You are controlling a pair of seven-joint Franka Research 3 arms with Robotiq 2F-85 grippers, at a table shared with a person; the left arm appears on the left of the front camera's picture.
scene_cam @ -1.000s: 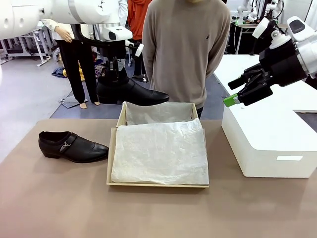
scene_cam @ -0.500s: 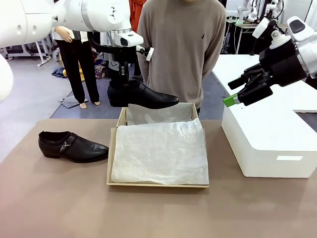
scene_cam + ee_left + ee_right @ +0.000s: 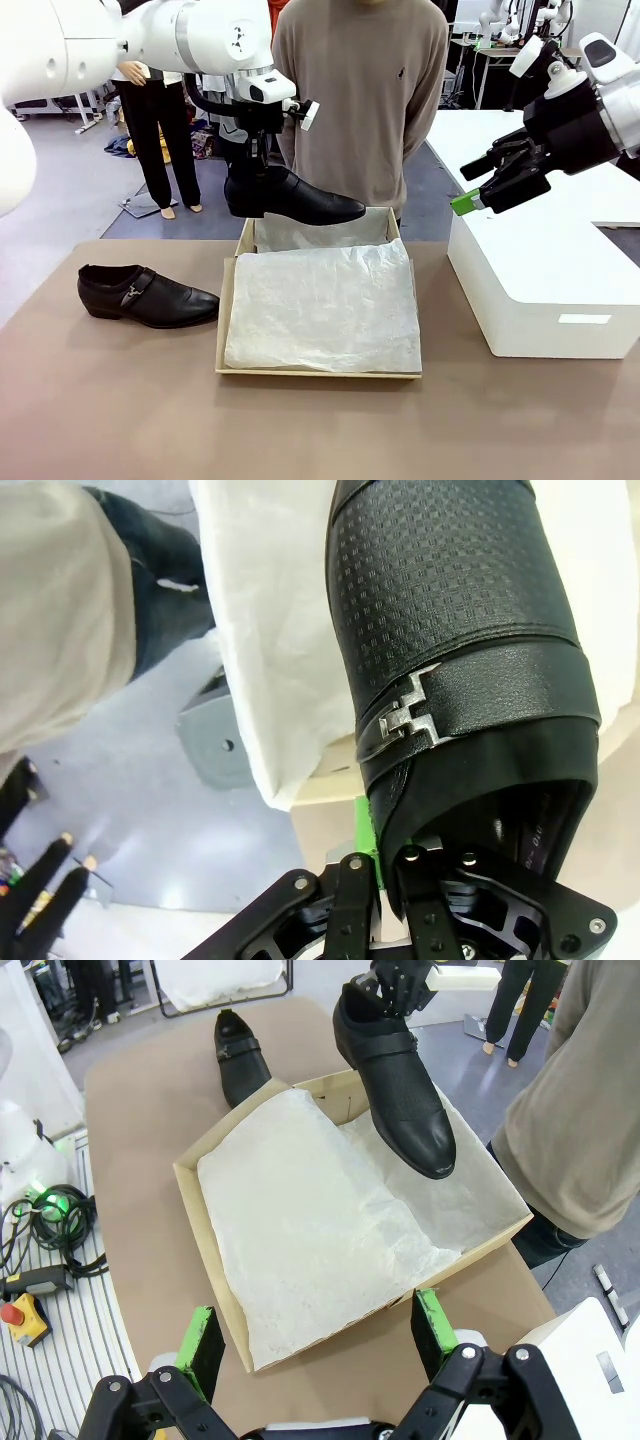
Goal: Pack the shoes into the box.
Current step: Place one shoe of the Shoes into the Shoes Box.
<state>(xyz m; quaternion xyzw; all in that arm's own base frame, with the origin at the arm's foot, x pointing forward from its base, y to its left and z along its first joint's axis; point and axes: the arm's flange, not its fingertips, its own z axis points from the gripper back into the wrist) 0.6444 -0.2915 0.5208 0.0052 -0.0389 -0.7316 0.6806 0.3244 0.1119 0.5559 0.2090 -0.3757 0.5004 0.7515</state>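
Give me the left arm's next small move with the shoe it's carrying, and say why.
Probably bring the held shoe a little toward the robot and lower it onto the tissue paper. The left gripper is shut on its heel end, and the shoe hangs over the far edge of the box, above the rim, not yet inside.
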